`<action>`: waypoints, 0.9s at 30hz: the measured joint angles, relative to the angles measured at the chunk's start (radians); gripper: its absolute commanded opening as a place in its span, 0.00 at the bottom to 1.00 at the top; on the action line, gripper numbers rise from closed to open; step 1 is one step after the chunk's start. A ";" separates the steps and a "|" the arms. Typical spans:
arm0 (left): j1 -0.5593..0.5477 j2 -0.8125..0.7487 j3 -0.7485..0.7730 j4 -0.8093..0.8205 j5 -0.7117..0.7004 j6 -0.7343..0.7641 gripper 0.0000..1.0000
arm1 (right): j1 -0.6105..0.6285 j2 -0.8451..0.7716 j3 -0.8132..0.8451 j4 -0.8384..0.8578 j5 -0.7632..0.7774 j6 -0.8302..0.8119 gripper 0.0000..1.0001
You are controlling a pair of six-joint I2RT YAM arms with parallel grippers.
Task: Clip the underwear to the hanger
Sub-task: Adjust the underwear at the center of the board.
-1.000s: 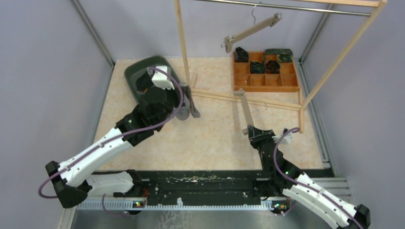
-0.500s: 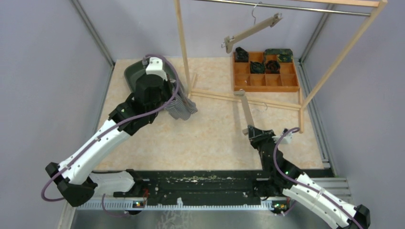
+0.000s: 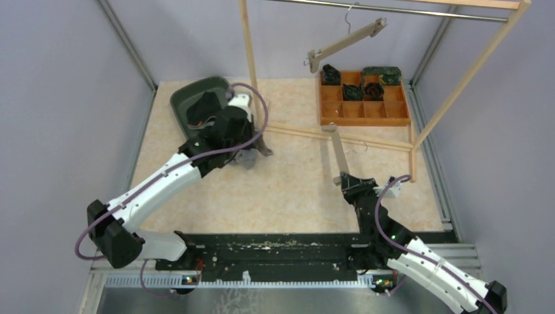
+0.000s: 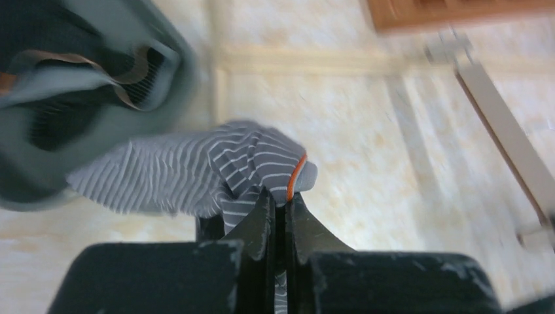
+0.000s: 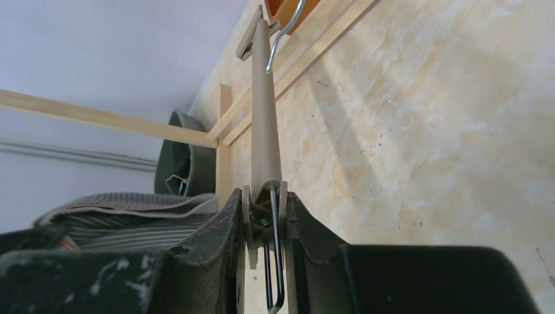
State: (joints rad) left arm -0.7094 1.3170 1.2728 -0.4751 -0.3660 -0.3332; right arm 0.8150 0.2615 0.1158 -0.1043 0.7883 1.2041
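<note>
My left end effector (image 4: 280, 199) pinches one striped underwear (image 4: 190, 173); right end effector (image 5: 265, 196) grips one hanger (image 5: 265, 98); second hanger (image 3: 345, 43) top of frame. Bin (image 4: 173, 62) contents blurred.

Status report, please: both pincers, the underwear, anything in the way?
Left pincer shut on striped underwear. Right pincer shut on hanger. Rack post close beside the underwear.

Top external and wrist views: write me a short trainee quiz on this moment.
1. True or false: the left gripper is shut on the striped underwear.
2. The right gripper pinches: A) the hanger clip, B) a bottle, C) nothing.
3. Fill in: the second hanger hangs from the ___.
Key: 1 true; 2 A; 3 rail.
</note>
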 measured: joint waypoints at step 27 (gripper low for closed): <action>-0.266 0.278 -0.454 0.644 0.395 -0.307 0.66 | 0.000 -0.212 0.036 -0.249 0.121 -0.051 0.00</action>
State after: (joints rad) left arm -0.9756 1.5955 0.8185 0.1692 0.0292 -0.6403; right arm 0.8146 0.0494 0.1520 -0.3531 0.9092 1.1530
